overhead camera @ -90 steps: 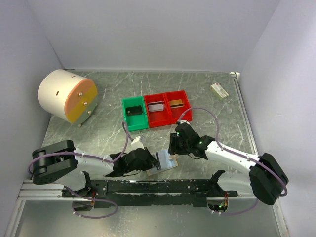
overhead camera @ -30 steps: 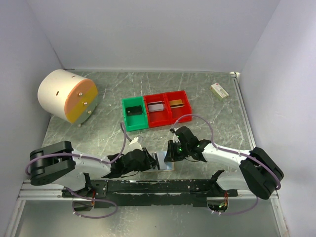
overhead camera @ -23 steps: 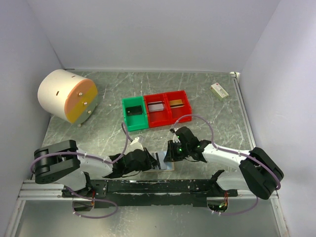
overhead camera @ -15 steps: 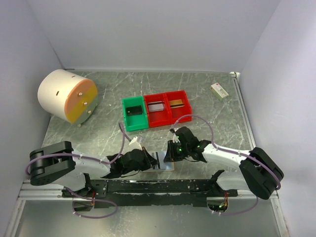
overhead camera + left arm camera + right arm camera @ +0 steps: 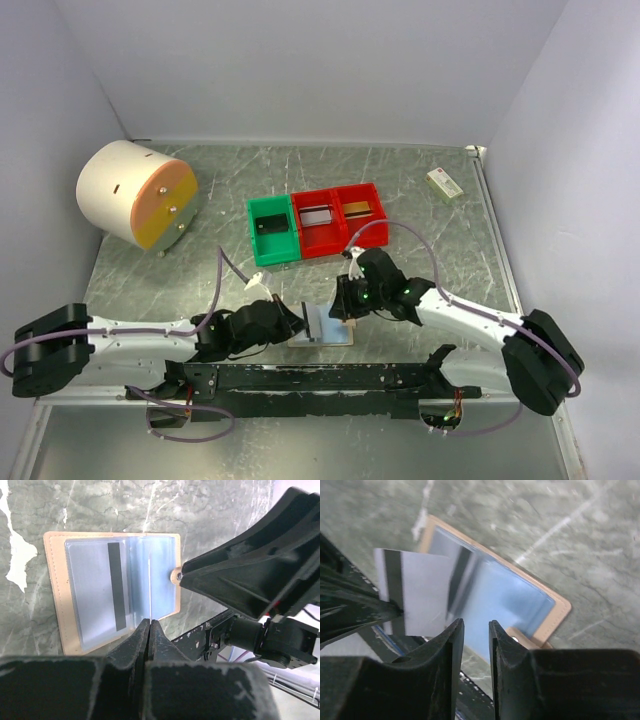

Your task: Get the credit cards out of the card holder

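Just above the card holder (image 5: 54, 590), over its middle fold, the left jaws (image 5: 150, 622) were clenched on a silver-grey card (image 5: 417, 595). The card was edge-on to the left wrist and flat-on to the right wrist, with a dark stripe along one side. It appeared clear of the pockets. The holder lay open on the desk (image 5: 420, 260), blue-grey pockets up.

At the holder's tab side, the right jaws (image 5: 475, 624) were low and slightly apart, with nothing between them. Could not tell whether a tip touched the holder. Judged role: steadying it.

Step in hand, as judged: carrying the freed card off.
- Keep the pinch firm, since a card this thin and slick would likely pivot in a light grip.
- Rise straight off the holder before swinging, so the lower corner does not catch a pocket lip and drag the holder along.
- Keep the right arm by the tab until the card is away.

A second card (image 5: 117, 585), dark-striped, sat in the pocket farther from the tab.

Beyond the holder's far edge:
- A green bin (image 5: 278, 256) held a dark card (image 5: 268, 225).
- A red bin (image 5: 322, 246) touching the green one held a pale card (image 5: 318, 214).
- A second red bin (image 5: 375, 235) held a gold card (image 5: 358, 209).

Judged well along, with at least one card left to pull.
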`<state>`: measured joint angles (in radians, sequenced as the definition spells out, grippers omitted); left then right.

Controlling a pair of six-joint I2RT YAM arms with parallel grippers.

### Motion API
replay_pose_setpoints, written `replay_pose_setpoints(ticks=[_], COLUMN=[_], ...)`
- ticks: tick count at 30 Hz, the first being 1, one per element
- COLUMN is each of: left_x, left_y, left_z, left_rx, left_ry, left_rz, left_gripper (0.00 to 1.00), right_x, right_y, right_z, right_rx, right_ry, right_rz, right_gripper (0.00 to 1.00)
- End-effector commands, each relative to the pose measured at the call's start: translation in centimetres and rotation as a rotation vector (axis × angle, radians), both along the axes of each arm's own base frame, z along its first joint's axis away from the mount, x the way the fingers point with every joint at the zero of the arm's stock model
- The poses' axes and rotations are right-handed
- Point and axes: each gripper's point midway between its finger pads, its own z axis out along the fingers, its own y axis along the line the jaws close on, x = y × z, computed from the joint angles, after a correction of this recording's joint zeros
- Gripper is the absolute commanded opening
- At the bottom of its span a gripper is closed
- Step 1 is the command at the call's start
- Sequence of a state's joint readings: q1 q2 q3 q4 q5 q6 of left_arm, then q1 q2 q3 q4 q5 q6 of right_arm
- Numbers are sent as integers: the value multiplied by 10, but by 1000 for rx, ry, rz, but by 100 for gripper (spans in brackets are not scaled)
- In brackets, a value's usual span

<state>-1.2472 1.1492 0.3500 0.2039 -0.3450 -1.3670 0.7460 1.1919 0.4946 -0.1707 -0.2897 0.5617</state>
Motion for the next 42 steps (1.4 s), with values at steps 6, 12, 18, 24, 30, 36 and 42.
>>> replay_pose_setpoints(ticks=[6,12,18,24,30,36,42], left_x=[-2,2,14,56,36,17,16], left_y=[14,17,11,9,7,39,36], left_z=[18,46,78,89,122,112,122], left_rx=[71,19,3,-33,-244,-392,-361], left_ry=[-55,-151,-258,-262,-409,-444,-453], left_rz=[-20,-41,-75,-118,-235,-172,-199], left_gripper=[7,7,7,7,7,7,7], right_x=[18,37,51,67,50,32,24], right_y=[18,-5,-13,-26,-13,1,5], right_z=[69,69,76,97,127,142,148], right_rx=[142,91,218,413,590,702,736], right_ry=[-179,-248,-217,-217,-241,-165,-151], right_rz=[44,-85,-138,-204,-58,81,119], right_gripper=[37,61,66,68,69,72,74])
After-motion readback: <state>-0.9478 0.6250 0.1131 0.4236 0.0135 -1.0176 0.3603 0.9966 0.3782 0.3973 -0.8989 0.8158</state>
